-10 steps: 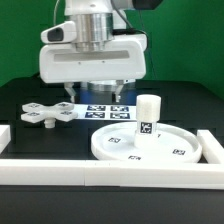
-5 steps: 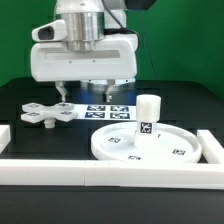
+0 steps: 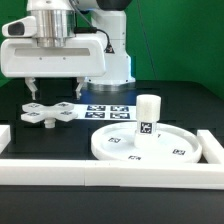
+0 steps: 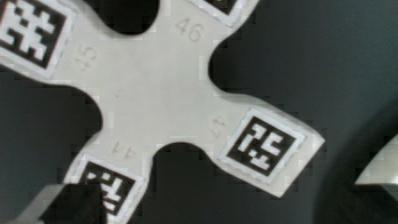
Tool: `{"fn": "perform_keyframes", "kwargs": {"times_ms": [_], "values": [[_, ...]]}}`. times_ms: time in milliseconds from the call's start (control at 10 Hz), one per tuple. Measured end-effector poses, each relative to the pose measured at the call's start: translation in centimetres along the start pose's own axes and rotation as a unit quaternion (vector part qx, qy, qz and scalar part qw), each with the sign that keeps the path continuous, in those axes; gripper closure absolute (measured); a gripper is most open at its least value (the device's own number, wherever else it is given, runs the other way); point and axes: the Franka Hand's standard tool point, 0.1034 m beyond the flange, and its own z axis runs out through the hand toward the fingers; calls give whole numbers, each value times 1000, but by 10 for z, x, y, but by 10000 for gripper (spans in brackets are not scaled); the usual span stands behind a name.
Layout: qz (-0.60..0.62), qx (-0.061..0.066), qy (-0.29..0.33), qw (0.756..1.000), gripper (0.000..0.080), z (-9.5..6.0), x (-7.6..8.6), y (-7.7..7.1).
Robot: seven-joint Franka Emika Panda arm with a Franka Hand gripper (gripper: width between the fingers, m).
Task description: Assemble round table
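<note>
The cross-shaped base (image 3: 50,112) stands on its short stem on the black table at the exterior view's left. It fills the wrist view (image 4: 160,95) with its tags facing up. My gripper (image 3: 55,90) hangs open and empty just above it, fingers apart and clear of it. The large round disc (image 3: 165,135) lies at the exterior view's right. The short cylinder leg (image 3: 148,112) stands upright on the disc. The fingertips hardly show in the wrist view.
The marker board (image 3: 108,110) lies between the base and the disc. White border rails run along the front (image 3: 110,172), the exterior view's left (image 3: 5,135) and right (image 3: 212,146). A white edge (image 4: 384,165) shows beside the base in the wrist view.
My gripper has moved from above the marker board toward the exterior view's left, over the cross-shaped base. The disc, leg and base have not moved.
</note>
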Motion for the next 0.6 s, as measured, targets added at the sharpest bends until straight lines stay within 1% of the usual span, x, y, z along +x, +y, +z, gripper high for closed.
{"fn": "perform_keyframes", "kwargs": {"times_ms": [300,400,600], "values": [[-17,-1,-1,1000,151,1,-1,0],[-52,-3,0,999,151,2,-3,4],[-77,-5,0,997,151,3,-7,14]]}}
